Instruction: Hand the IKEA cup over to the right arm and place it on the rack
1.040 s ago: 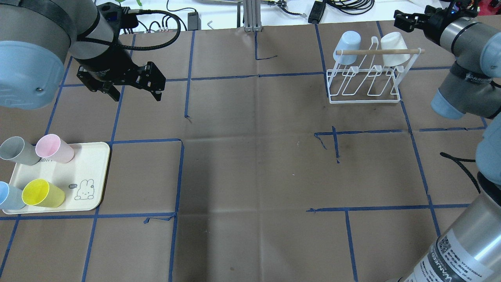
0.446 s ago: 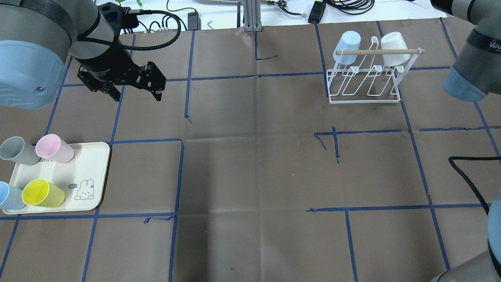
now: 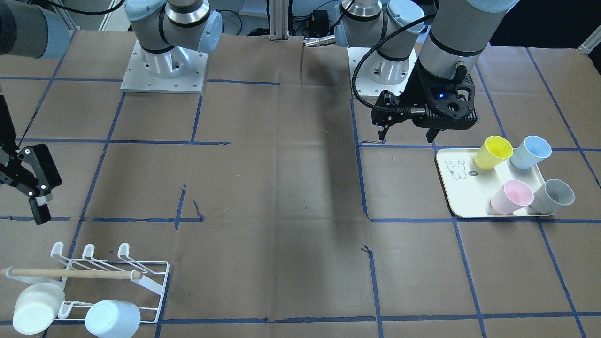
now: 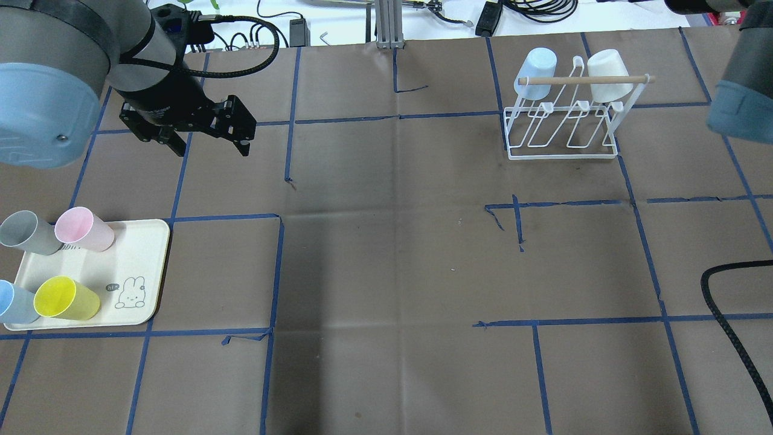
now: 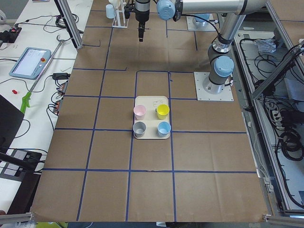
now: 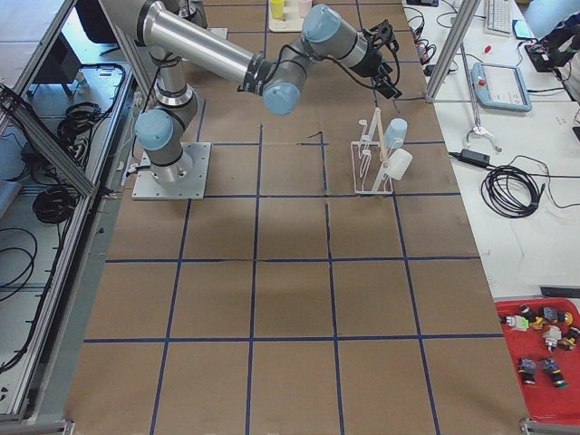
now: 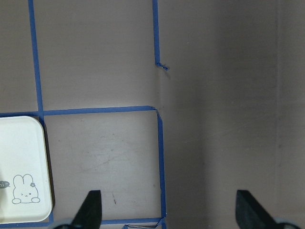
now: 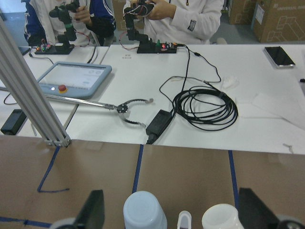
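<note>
silver-grey left arm (image 3: 458,33) (light-blue joint caps (image 4: 36,115)), black pincer (image 4: 211,150).

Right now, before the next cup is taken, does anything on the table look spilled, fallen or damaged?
Nothing serious stands out. Four cups stand on the tray, two sit mouth-down on the rack. Only some blue tape ends look ragged.

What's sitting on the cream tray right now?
On the tray stand four upright cups: a yellow cup, blue cup, pink cup and grey cup, beside a rabbit drawing. The surface under them is hidden.
</note>
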### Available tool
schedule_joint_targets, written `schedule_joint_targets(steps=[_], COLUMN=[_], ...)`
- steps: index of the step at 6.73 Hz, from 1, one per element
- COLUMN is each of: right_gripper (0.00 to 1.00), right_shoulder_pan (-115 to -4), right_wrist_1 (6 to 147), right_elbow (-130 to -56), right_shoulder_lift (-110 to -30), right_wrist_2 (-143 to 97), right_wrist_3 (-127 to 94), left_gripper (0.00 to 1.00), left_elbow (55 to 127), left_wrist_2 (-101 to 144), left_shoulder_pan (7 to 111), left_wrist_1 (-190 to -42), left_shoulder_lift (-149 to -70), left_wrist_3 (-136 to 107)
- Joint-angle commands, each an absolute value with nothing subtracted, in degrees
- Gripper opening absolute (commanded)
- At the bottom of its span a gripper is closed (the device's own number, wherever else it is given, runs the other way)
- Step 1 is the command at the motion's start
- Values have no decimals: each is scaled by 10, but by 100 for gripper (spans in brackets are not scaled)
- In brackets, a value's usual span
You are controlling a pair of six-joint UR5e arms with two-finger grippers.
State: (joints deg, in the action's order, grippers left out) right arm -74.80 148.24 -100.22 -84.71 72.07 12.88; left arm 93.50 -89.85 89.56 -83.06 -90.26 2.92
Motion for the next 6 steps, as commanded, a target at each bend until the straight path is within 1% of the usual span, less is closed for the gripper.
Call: schedule_joint_targets(steps=[1, 3, 4, 5, 6], right_gripper=[100, 100, 100, 100, 100], right_shoulder_pan=[-796, -832, -847, -863, -891], right_wrist_1=[1310, 1085, 1047, 1015, 1007], right_elbow=[-978, -944, -935, -929, -924], right_shoulder_lift=[-879, -904, -908, -912, -914], right_wrist_2=[789, 800, 806, 871, 935], right_wrist_3=[125, 95, 69, 9, -102], left_gripper=[100, 100, 100, 100, 100], left_elbow=[934, 934, 934, 934, 933], left_wrist_2=[-899, -899, -899, -899, -898], left_shoulder_pan=[896, 896, 896, 896, 896], left_wrist_1=[-831, -831, -831, -831, -831], left_shoulder_lift=[-903, -903, -903, -903, -903], left_wrist_3=[30, 30, 31, 32, 32])
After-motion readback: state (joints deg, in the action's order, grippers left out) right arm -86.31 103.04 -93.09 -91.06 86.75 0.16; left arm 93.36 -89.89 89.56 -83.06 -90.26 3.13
